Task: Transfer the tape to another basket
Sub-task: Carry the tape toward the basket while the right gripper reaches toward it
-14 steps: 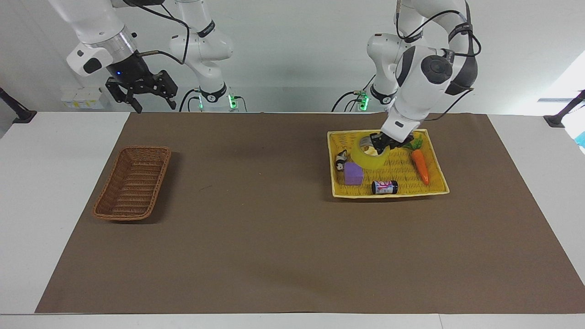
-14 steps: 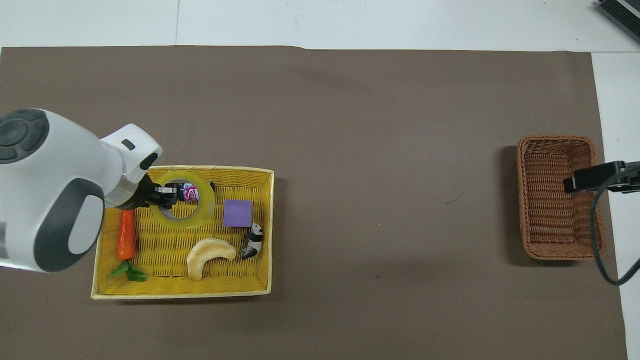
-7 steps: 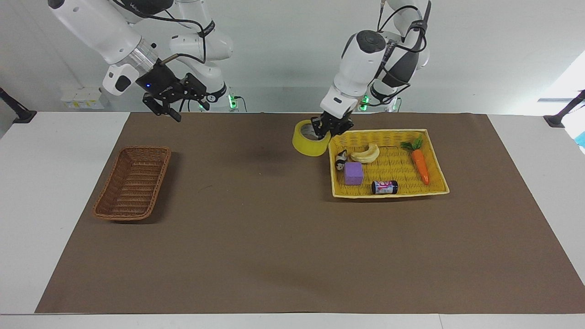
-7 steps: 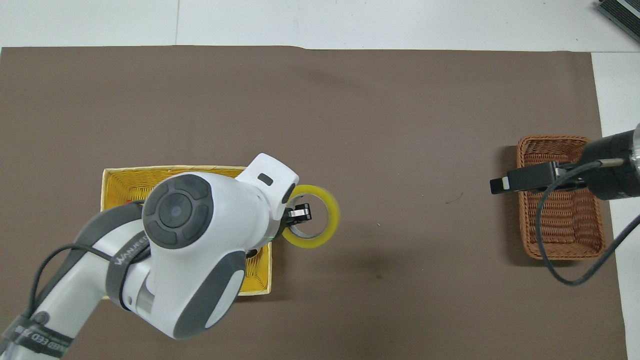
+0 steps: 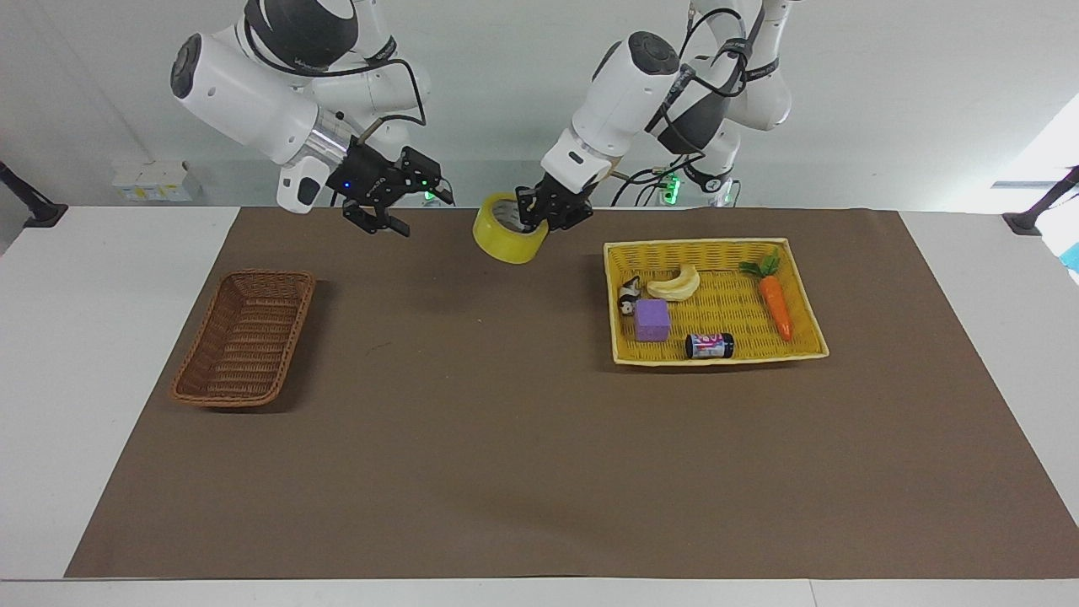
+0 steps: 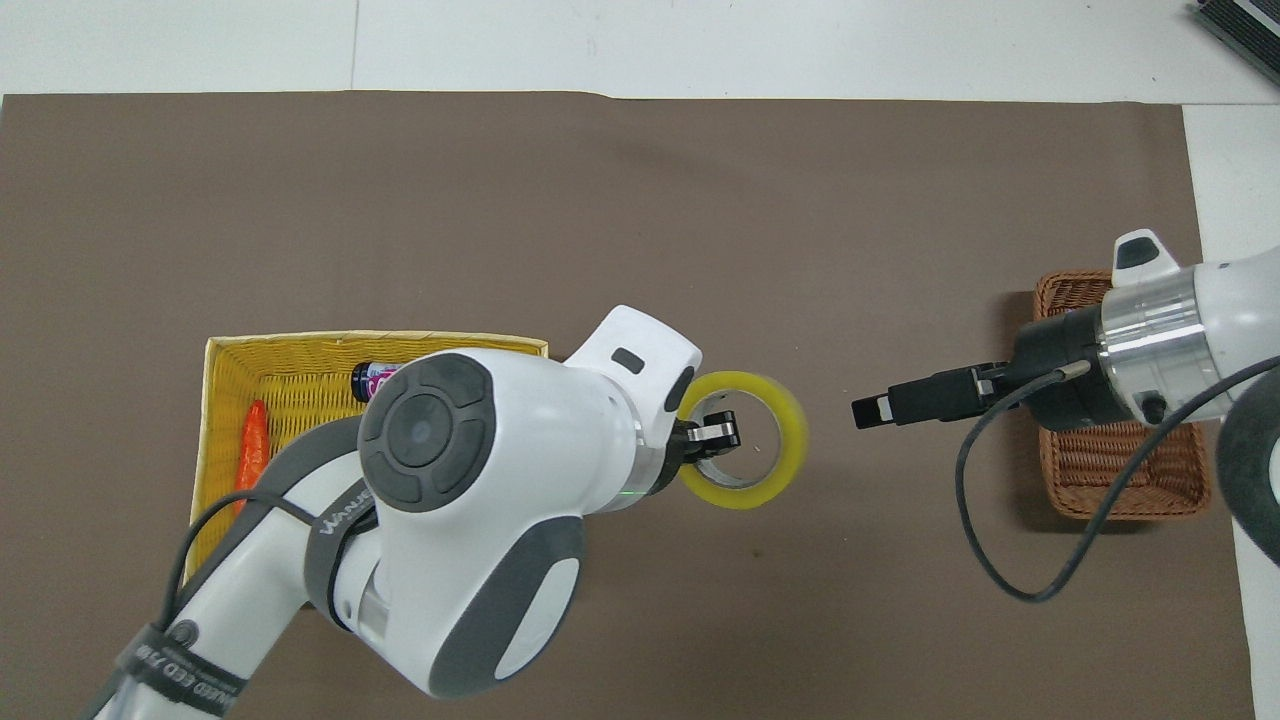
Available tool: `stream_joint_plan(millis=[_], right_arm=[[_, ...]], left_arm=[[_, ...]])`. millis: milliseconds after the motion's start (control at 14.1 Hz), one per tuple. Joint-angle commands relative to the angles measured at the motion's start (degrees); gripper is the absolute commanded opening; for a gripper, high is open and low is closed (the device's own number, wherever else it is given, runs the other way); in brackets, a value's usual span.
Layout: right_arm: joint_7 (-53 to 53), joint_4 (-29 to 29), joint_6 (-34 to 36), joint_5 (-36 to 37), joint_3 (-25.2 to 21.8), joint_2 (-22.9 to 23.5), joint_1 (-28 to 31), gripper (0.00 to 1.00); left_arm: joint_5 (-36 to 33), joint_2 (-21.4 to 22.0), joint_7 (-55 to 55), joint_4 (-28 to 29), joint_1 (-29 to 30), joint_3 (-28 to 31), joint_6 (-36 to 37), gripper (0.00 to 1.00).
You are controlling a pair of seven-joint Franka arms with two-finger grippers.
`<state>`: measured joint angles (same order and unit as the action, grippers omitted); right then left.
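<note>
The yellow tape roll hangs in my left gripper, which is shut on its rim with one finger inside the ring. It is up in the air over the brown mat, between the two baskets. In the overhead view the tape and left gripper show just past the yellow tray. The brown wicker basket stands empty at the right arm's end; the right arm partly covers the basket in the overhead view. My right gripper is open in the air, facing the tape.
The yellow woven tray at the left arm's end holds a banana, a carrot, a purple block, a small can and a panda figure. A brown mat covers the table.
My left gripper lifted the tape out of the yellow tray and carried it toward the right arm's end. My right gripper came from over the wicker basket toward the tape.
</note>
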<state>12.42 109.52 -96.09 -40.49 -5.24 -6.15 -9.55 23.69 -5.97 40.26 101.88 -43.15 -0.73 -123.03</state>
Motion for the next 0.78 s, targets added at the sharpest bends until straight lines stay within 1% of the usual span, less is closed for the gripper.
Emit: stream_joint_plan(millis=[0,142,354,567,708], right_arm=[[4.4,4.5,-1.6,-4.9,-0.1,-2.5,0.5,1.0],[6.4,5.3,-1.6,-5.8,-0.2,-2.6,0.7,1.0],[14.0,5.6,-0.9,-4.1,-0.4,-2.6,1.9,1.0],[13.9,5.7,-1.3,-3.8,-0.3,-2.6,2.0,1.0],[13.7,5.7,-1.0,-3.9,-0.3,-2.5,2.4,1.0]], left_arm=[[1.1,-5.2,2.2,-6.7,-0.4,-1.5,-0.6,0.0],[1.1,-5.3,2.1,-7.3,-0.4,-2.3,-0.7,0.0],[1.2,-5.0,2.1,-7.8,-0.3,-3.0,-1.8,0.0],[1.2,-4.3,2.8,-8.5,-0.4,-3.9,-1.8,0.0],[0.7,-4.2,6.4,-8.5,-0.4,-6.3,-3.3,0.0]])
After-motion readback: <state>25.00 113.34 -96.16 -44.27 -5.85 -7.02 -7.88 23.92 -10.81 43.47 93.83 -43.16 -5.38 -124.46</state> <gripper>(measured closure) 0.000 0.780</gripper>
